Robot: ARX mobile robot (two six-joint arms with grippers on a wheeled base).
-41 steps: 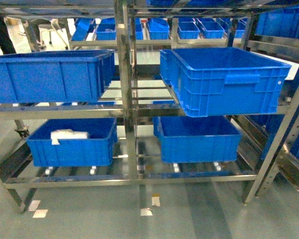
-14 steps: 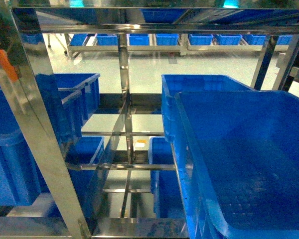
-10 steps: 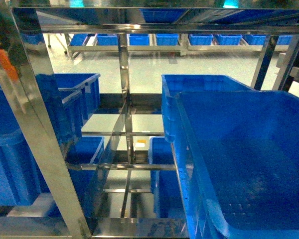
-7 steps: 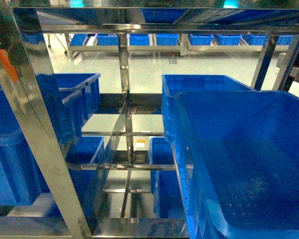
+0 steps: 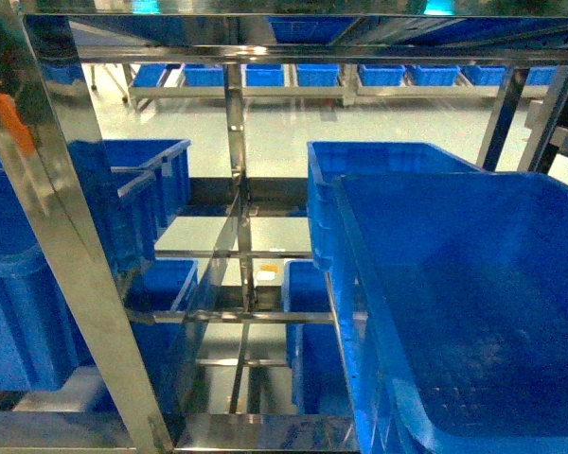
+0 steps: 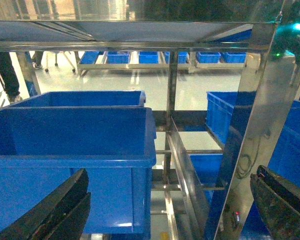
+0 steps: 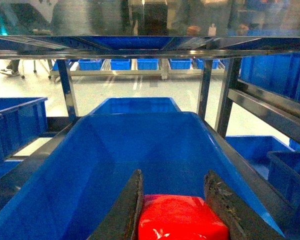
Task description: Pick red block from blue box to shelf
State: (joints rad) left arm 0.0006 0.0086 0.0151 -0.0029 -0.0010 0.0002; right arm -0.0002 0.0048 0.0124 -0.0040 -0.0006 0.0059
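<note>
One red block (image 7: 182, 217) in R claw (image 7: 182, 210); L claw (image 6: 165, 210) agape

No text, label, brand, number or sign can be read on the dark blue plastic crates (image 5: 473, 312) or the shiny stainless-steel shelf (image 5: 235, 189).

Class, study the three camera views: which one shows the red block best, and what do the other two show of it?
The right wrist view: the red block fills the bottom centre, held between the right tool fingers above a blue crate. The head and left wrist views show only shelf rails and blue crates, with no red block visible.
</note>
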